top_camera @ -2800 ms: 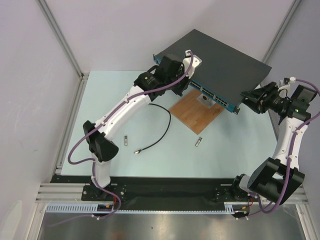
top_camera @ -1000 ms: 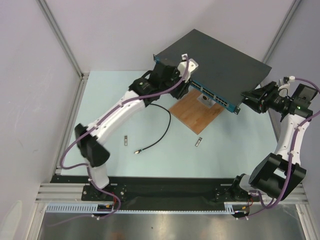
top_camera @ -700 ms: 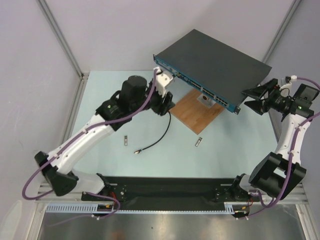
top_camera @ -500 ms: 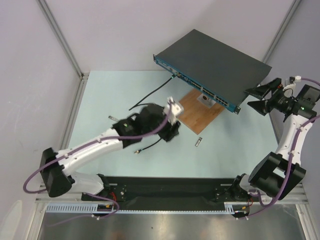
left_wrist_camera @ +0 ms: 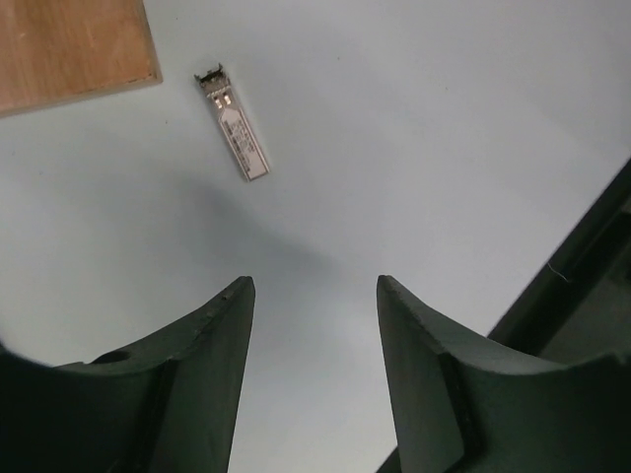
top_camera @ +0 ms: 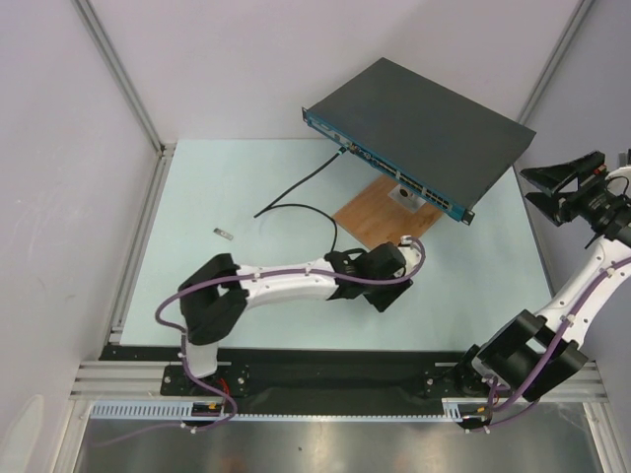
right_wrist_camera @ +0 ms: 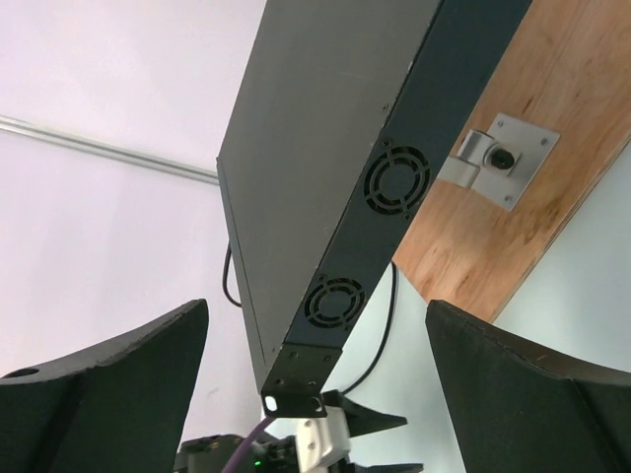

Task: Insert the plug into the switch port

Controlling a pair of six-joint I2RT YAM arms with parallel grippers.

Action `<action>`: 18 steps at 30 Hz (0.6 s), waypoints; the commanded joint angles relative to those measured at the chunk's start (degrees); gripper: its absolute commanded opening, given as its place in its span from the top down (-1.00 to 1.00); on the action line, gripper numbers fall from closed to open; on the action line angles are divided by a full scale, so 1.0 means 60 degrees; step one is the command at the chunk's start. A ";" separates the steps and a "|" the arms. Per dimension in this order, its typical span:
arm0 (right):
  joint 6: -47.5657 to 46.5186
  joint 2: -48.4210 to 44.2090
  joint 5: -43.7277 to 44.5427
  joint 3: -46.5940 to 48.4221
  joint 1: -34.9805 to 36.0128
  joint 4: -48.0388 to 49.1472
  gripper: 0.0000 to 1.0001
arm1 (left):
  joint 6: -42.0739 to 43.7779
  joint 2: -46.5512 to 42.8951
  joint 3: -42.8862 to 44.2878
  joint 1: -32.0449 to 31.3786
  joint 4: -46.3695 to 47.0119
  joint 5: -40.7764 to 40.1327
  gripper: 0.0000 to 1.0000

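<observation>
The plug sits against the blue front of the switch, near that face's left end. It looks entered in a port, though the overhead view is too small to show whether it has gone fully home. The switch stands at the far side of the tabletop, tilted over a wooden board. From the plug, the black cable runs down and to the left, bends, then loops back toward the near side, where it passes out of sight under the left arm. The left claw hangs low over the tabletop beside the board's near corner, about half open with nothing between its fingers. A small silver piece lies just ahead of it. The right claw is well apart from the switch's right end, wide open and also empty, and faces the vented side panel. The step in hand appears to be bringing the left claw down toward the small silver piece while the right arm stays clear. To do this well, the left arm should probably keep clear of the cable, since a sideways sweep could catch the loose loop and tug the plug out. The right claw should avoid nudging the switch.
</observation>
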 commanded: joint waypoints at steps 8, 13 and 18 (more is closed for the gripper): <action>-0.0772 -0.0319 -0.0532 0.0520 -0.0145 -0.0579 -0.92 | -0.0245 0.2012 0.2265 0.0034 -0.0284 -0.0829 -0.11; -0.0904 -0.0334 -0.0663 0.0550 -0.0247 -0.0667 -0.91 | -0.0580 0.2775 0.3189 0.0180 -0.0739 -0.0918 -0.05; -0.0904 -0.0173 -0.0751 0.0506 -0.0349 -0.0740 -0.89 | -0.0743 0.3361 0.3599 0.0386 -0.0811 -0.0918 -0.02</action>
